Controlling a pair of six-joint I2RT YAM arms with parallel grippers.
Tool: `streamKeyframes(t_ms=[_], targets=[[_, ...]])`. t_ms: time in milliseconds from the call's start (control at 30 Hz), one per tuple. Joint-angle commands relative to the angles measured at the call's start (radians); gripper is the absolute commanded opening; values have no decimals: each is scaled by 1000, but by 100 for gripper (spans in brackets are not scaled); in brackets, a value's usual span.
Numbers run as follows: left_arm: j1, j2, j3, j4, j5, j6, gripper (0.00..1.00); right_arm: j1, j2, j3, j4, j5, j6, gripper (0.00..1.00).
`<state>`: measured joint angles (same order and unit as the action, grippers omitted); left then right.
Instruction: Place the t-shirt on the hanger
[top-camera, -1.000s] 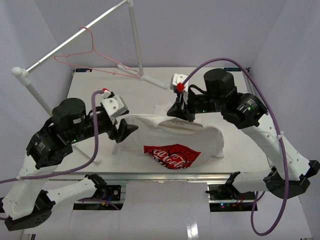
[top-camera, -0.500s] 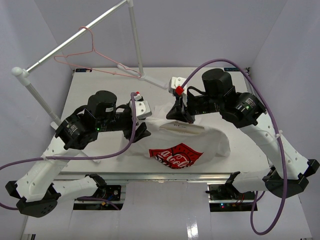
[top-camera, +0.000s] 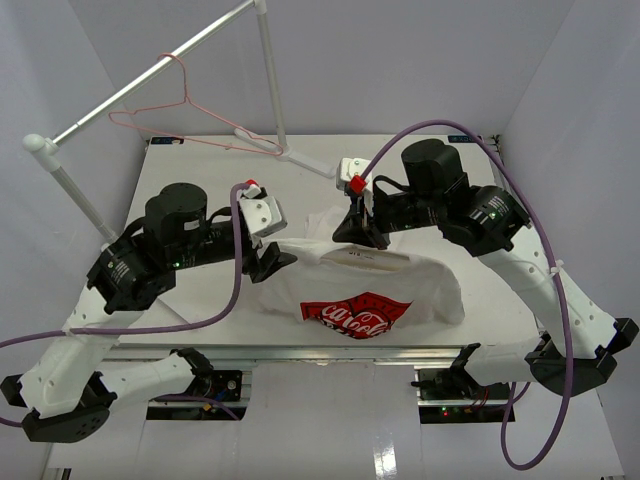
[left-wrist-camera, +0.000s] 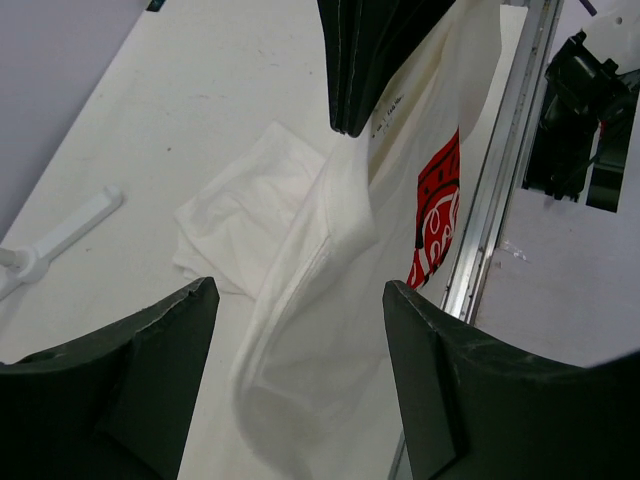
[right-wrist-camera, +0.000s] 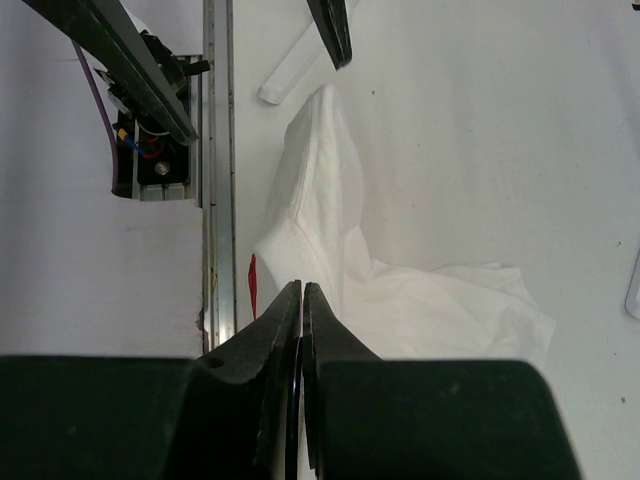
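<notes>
T-shirt (top-camera: 372, 288), one; pink hanger (top-camera: 186, 100), one.

White table (top-camera: 190, 165) inside pale lavender walls (top-camera: 400, 60); metal rail (top-camera: 150, 72) runs along the front.

Item: white cloth t-shirt (top-camera: 345, 285) with a red logo patch (top-camera: 362, 312) bearing white script.
Pose: raised along its top edge, which is pinched in the right claw (top-camera: 352, 237); the body drapes down from there and spreads sideways like a low tent.
Place: near edge of the worktop (top-camera: 200, 170), logo facing the front rail.
Loose part: a crumpled fold lies flat behind the raised ridge.
</notes>
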<state>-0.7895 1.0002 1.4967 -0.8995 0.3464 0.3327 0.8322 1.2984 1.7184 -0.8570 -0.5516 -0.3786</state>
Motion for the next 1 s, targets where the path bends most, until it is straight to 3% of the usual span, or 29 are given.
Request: streamKeyframes(t_ms=[0, 500, 733, 800, 867, 900, 933, 967], targets=[[-1, -28, 31, -23, -50, -5, 78, 1, -27, 7, 64, -36, -7, 8], [-1, 82, -81, 65, 103, 53, 78, 1, -17, -6, 99, -107, -29, 8], [0, 84, -126, 58, 196, 65, 68, -1, -8, -8, 109, -98, -32, 8], [1, 81, -140, 47, 221, 69, 61, 1, -5, -5, 114, -107, -31, 8], [-1, 83, -151, 37, 241, 71, 46, 1, -2, -2, 119, -111, -29, 8], [-1, 84, -155, 33, 247, 69, 34, -1, -1, 3, 121, -111, -26, 8], [-1, 89, -159, 28, 256, 69, 6, -1, 2, 6, 122, -114, -25, 8], [-1, 90, -166, 21, 260, 62, 1, 1, 4, 9, 122, -118, -23, 8]])
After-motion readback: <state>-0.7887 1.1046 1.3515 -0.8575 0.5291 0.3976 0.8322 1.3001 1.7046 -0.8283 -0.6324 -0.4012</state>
